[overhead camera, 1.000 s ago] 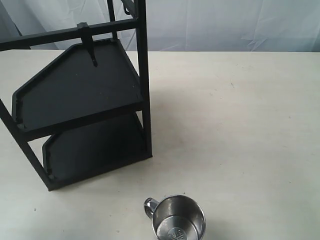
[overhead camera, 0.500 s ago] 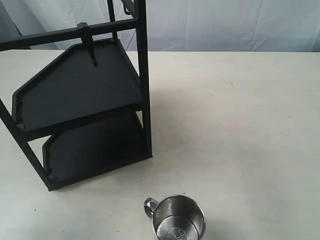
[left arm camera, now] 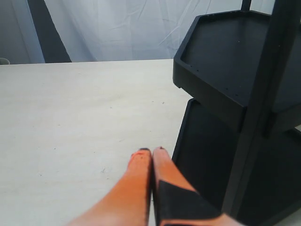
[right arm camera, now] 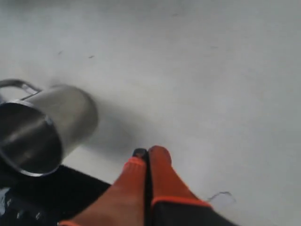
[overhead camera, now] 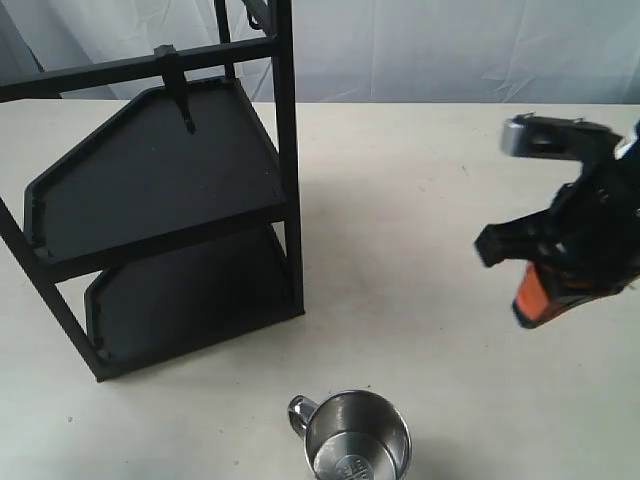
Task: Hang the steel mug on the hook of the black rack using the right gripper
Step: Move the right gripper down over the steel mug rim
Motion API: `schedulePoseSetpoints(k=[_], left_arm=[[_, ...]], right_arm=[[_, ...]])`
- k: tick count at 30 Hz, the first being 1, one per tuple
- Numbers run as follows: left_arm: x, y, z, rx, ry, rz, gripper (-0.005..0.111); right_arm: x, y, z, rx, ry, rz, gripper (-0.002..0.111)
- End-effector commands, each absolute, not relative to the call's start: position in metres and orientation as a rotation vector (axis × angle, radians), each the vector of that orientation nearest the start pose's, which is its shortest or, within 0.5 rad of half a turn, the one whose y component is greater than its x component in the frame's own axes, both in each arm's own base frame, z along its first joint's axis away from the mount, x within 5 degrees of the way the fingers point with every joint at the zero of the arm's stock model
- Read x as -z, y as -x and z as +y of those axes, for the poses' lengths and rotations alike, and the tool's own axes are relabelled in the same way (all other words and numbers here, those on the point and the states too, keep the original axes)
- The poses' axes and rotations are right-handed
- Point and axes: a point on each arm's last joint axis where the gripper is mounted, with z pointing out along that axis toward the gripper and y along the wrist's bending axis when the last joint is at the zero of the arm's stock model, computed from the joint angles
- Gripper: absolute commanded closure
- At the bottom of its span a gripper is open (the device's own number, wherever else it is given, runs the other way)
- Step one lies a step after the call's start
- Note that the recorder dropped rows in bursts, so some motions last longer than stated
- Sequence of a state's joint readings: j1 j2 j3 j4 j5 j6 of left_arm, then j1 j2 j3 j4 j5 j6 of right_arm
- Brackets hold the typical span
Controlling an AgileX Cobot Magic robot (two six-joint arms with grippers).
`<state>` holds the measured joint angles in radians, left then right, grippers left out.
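Note:
The steel mug point(overhead camera: 356, 440) stands upright on the table near the front edge, handle point(overhead camera: 298, 412) pointing left, open top up. It lies apart from everything. The black rack point(overhead camera: 288, 160) stands at the left, and the hook point(overhead camera: 184, 95) hangs from its upper crossbar with nothing on it. My right gripper point(overhead camera: 532, 298) hovers to the right of and beyond the mug, orange fingers pressed together and empty. In the right wrist view the mug point(right arm camera: 44, 127) sits off to the side of the shut right gripper point(right arm camera: 147, 153). My left gripper point(left arm camera: 151, 151) is shut beside the rack point(left arm camera: 256, 99).
The pale table point(overhead camera: 430, 180) spreads to the right of the rack. A white cloth backdrop point(overhead camera: 450, 50) hangs behind the table. A dark area point(right arm camera: 51, 193) lies just beyond the table's edge by the mug.
The right arm has come into the exterior view from the right; it was absent before. The mug and the rack have not moved.

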<state>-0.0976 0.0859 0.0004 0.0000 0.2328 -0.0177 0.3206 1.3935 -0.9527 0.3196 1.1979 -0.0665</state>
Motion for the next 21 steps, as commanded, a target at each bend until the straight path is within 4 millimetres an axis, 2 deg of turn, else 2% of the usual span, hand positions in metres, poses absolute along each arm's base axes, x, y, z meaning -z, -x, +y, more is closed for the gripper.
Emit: schedulePoseSetpoints(k=[1,3,7,8,16,21], left_arm=[[-0.187,-0.061,-0.006,0.093,-0.070,1.795,0.105],[-0.187,-0.061,-0.006,0.093,-0.070,1.795,0.105],[-0.187,-0.061,-0.006,0.093,-0.070,1.795,0.105],[-0.187,-0.061,-0.006,0.093,-0.070,1.795,0.105],[-0.187,-0.061,-0.006,0.093,-0.070,1.795,0.105],[-0.187,-0.061,-0.006,0.095,-0.068,1.795,0.105]], right_arm=[[-0.251,-0.201,0.137,-0.617,0.779,3.018,0.099],[-0.251,-0.201,0.145,-0.650,0.774,2.979,0.084],[-0.250,-0.205,0.152,-0.688,0.729,2.927,0.044],[-0.249,-0.206,0.152,-0.687,0.729,2.932,0.038],[-0.225,-0.212,0.159,-0.714,0.713,3.063,0.042],[-0.211,-0.205,0.172,-0.688,0.833,3.136,0.042]])
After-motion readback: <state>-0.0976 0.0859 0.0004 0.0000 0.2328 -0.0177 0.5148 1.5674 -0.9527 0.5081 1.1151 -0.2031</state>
